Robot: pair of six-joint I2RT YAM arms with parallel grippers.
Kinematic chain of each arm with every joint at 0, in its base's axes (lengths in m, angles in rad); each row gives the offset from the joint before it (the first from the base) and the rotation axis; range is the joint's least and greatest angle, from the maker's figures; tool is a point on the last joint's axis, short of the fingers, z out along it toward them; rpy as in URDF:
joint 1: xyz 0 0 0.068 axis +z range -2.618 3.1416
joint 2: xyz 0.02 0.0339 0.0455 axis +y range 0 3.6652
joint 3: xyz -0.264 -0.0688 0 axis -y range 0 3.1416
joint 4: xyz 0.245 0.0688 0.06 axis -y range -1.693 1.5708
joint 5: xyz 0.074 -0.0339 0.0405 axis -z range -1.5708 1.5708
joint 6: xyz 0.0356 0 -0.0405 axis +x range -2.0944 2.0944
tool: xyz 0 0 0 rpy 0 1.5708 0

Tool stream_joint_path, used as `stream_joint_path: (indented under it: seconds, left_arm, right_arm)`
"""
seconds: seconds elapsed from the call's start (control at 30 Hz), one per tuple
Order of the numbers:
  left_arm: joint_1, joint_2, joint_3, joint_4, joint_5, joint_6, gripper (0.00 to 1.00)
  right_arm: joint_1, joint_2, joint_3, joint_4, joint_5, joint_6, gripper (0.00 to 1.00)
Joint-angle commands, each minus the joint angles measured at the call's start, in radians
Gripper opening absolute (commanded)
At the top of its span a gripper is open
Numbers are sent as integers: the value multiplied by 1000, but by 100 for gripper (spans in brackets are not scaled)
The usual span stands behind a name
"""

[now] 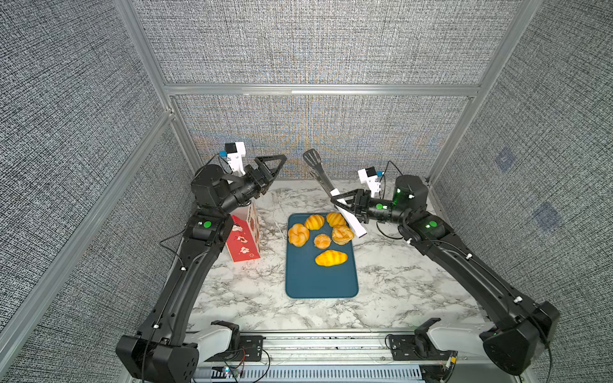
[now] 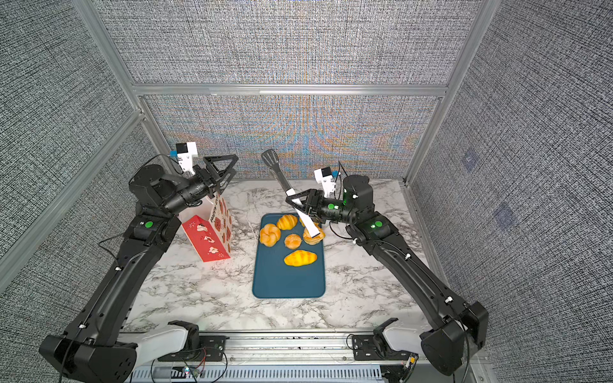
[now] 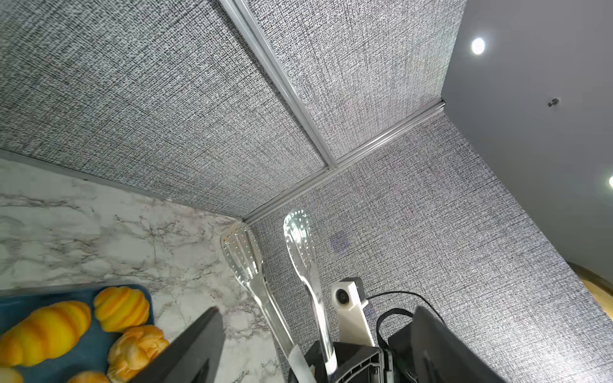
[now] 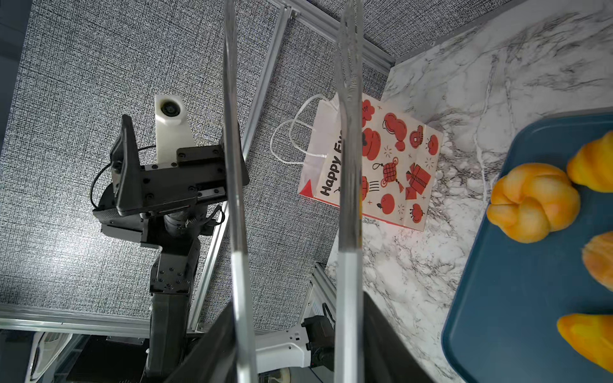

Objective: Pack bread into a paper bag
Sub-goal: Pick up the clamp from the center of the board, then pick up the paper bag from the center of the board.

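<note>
- Marble table (image 1: pixel 252 298): one surface, carrying everything listed below.
- Teal tray (image 1: pixel 318 282): one, flat at mid-table. Its near half is bare and the load sits on the far half, within the right arm's reach.
- Golden bread, six pieces counted, all on the tray and none packed.
  - Nearest is one croissant (image 1: pixel 331 258), lying alone.
  - Behind it is one round bun (image 1: pixel 322 241), with two knot rolls (image 1: pixel 298 234) (image 1: pixel 342 233) on either side.
  - Farthest are two more croissants (image 1: pixel 314 222) (image 1: pixel 335 219), side by side.
  - That makes three croissants, two knots and one bun.
- Red-and-white paper bag (image 1: pixel 243 240): one, upright on the table to the left of the tray and clear of it. It is partly hidden under the left arm in both top views. Whether its mouth is spread cannot be told.
- Black right gripper (image 1: pixel 336 204): clamped on the white handle end of one pair of steel tongs (image 1: pixel 323 180), above the tray's far right corner.
  - The blades point up towards the back wall (image 1: pixel 365 132), stand apart and carry nothing.
  - Judgement: the tongs serve to spare the soft bread from the jaws, and they must swing down before any pick.
- Black left gripper (image 1: pixel 280 162): jaws spread wide and empty, raised above the bag. Judgement: it is stationed there to steady the bag or open its mouth.
- Judgement: packing has not begun.
</note>
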Motion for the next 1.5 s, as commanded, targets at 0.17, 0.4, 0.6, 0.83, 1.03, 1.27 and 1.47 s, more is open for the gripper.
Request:
stream_joint_path:
  seconds: [0.17, 0.4, 0.6, 0.83, 1.03, 1.27, 1.47]
  left_arm:
    - [3, -5, 156, -370, -85, 214, 90]
    - [3, 32, 378, -773, -239, 420, 89]
    - [3, 22, 450, -941, -342, 494, 89]
    - [3, 60, 603, -1249, -626, 557, 88]
    - [3, 117, 685, -1431, -811, 563, 88]
    - [6, 217, 825, -1613, -941, 587, 99]
    - [8, 309, 907, -1716, -943, 578, 99]
  right_arm:
    - [-29, 45, 17, 13, -40, -76, 51]
    - [-43, 110, 76, -43, -61, -152, 51]
    - [-57, 176, 141, -99, -94, -221, 51]
    - [-77, 239, 181, -102, -146, -244, 51]
    - [-92, 281, 207, -101, -184, -255, 51]
    - [-114, 315, 226, -110, -212, -274, 51]
    - [-120, 353, 249, -89, -235, -261, 51]
